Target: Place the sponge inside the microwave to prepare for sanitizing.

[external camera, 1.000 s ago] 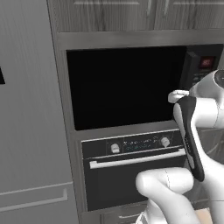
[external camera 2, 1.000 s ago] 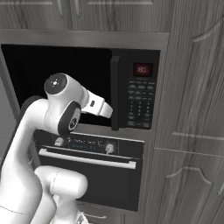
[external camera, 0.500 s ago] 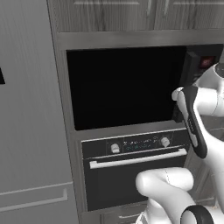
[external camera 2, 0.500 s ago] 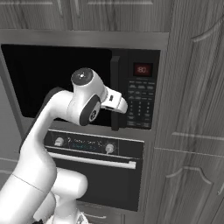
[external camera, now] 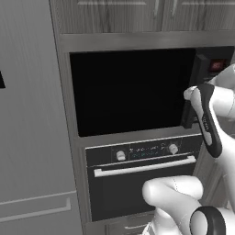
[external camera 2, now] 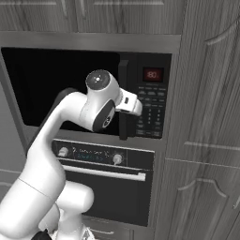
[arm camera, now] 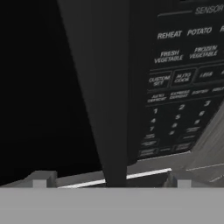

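A white robot arm is raised in front of a black built-in microwave (external camera 2: pixel 89 84) with a wide dark door, set in grey wood cabinetry above a black oven with knobs and a silver bar handle (external camera: pixel 142 166). The gripper (external camera 2: pixel 137 108) is held at the dark vertical door handle (external camera 2: pixel 123 101), beside the button panel with its red display (external camera 2: pixel 152 74). In the hand view the handle (arm camera: pixel 103 87) is seen rising between the two finger tips, so the jaws are apart around it, though contact cannot be confirmed. The handle should be kept centred before closing, then pulled along the door's swing. The sponge's position cannot be told, and the dark cavity is hard to read.
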Controlling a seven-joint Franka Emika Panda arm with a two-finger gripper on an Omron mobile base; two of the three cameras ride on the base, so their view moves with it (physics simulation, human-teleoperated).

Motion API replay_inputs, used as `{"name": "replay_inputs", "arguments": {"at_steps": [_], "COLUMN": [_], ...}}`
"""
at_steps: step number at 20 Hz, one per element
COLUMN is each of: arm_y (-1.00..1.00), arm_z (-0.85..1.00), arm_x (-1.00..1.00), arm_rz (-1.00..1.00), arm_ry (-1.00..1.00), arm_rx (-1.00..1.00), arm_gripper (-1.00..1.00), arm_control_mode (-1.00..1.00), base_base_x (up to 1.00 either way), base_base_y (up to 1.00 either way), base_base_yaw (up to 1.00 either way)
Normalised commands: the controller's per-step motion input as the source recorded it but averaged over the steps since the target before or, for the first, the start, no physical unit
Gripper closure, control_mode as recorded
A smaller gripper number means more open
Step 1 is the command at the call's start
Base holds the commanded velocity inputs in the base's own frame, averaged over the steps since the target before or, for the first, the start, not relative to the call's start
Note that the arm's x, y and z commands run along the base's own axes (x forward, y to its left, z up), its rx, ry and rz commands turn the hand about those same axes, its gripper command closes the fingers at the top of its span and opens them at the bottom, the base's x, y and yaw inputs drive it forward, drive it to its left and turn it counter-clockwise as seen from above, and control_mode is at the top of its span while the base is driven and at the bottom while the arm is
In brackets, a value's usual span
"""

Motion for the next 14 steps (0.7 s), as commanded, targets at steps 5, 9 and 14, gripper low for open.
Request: {"name": "replay_inputs", "arguments": {"at_steps": [5,9,14], "arm_y": [0.00,-0.11,-0.22], "arm_z": [0.00,0.02,0.02], "arm_x": [0.41,0.42,0.28], "arm_rz": [0.01,0.01,0.03], "arm_ry": [-0.04,0.06,0.01], "arm_rx": [0.00,0.00,0.00], "arm_gripper": [-1.00,-1.00,-1.00], "arm_control_mode": [-1.00,-1.00,-1.00], "base_base_x": [0.00,0.00,0.00], "base_base_y": [0.00,0.00,0.00], "base_base_yaw": [0.00,0.00,0.00]}}
